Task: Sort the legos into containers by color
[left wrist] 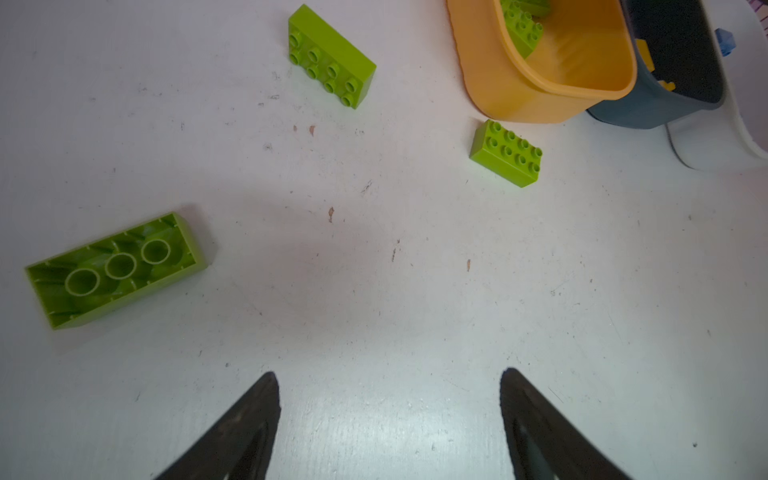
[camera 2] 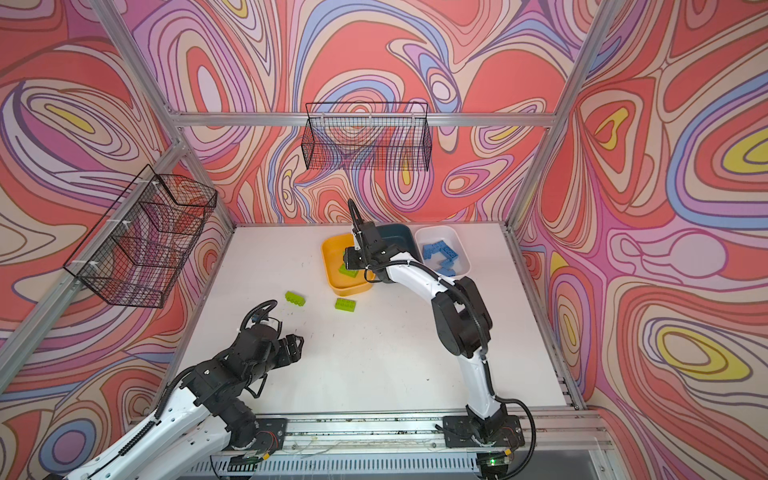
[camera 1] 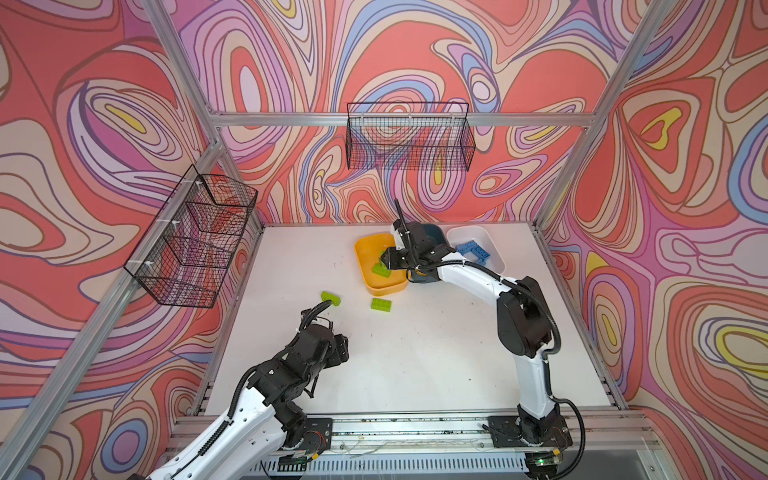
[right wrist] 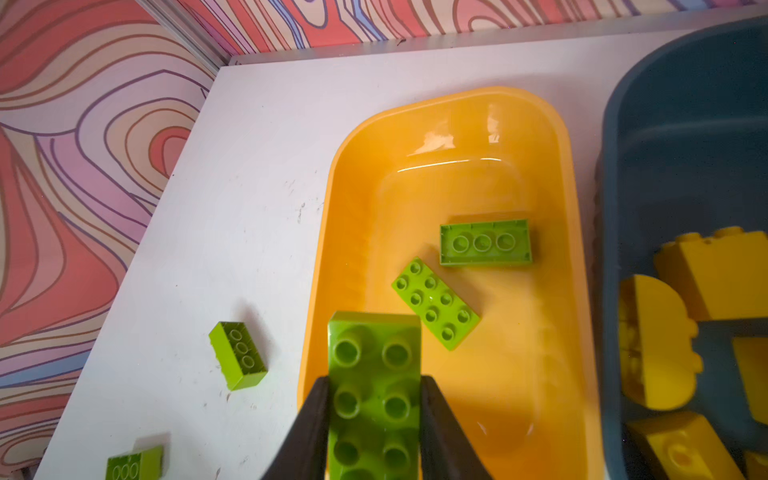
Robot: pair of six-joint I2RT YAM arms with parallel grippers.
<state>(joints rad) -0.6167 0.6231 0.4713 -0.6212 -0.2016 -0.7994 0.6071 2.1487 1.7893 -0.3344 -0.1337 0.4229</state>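
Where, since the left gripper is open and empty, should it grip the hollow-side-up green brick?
Grip the brick across its two long side walls, coming straight down from above. It lies flat, hollow side up, so those walls stand upright and parallel across the narrower span, with nothing against them. The left gripper would likely need to turn so its fingers straddle that width.

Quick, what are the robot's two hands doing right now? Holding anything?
Left gripper: open, holding nothing.
Right gripper: shut on a green lego, over the yellow bin.
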